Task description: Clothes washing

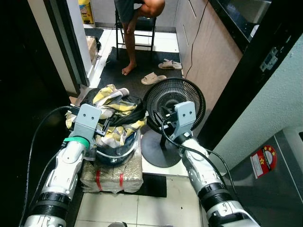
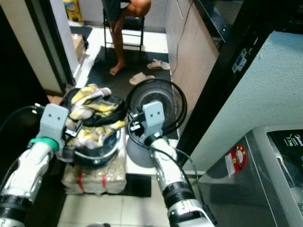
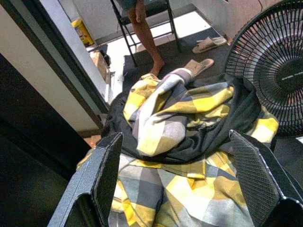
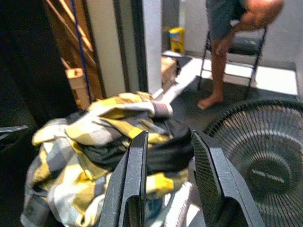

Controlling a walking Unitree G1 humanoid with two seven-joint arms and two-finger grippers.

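Note:
A heap of yellow-and-grey checked clothes (image 1: 116, 111) with a black garment (image 3: 213, 127) in it fills a dark round basket (image 1: 116, 153). My left gripper (image 3: 175, 137) hovers just above the near left side of the heap. It is open, its fingers (image 3: 102, 175) spread wide with nothing between them. My right gripper (image 4: 169, 135) is to the right of the heap, in front of the fan. It stands open by a narrow gap and holds nothing. A grey washing machine (image 2: 279, 161) stands at the near right.
The basket rests on a wrapped box (image 1: 111, 177) on the tiled floor. A black floor fan (image 1: 175, 101) stands right beside it. A person (image 1: 135, 14) sits on a chair at the back, with slippers (image 1: 154, 78) on the dark mat. Wooden cabinets (image 1: 208, 52) line the right.

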